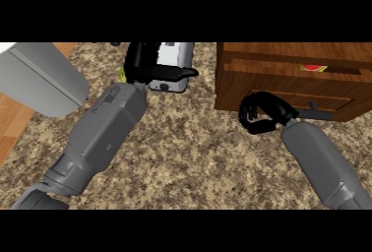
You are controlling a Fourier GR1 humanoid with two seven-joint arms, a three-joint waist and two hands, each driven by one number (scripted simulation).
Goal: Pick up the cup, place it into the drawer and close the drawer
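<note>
A wooden drawer unit point(291, 51) stands at the upper right. Its drawer front point(305, 96) sits slightly out, leaving a dark slot above it. In that slot shows a small red and yellow thing point(314, 68), which may be the cup; most of it is hidden. My right hand point(260, 114) is at the lower left corner of the drawer front, fingers curled, with nothing visible in them. The drawer's dark handle point(320, 114) is just right of that hand. My left hand point(154, 64) is up near the top edge, fingers raised and at rest.
A grey box-like appliance point(36, 76) occupies the upper left corner. A yellow-green sliver point(122, 75) peeks out at the left hand's left edge. Speckled countertop point(196, 147) spreads between the two forearms, and a wooden strip point(11, 128) runs along the left side.
</note>
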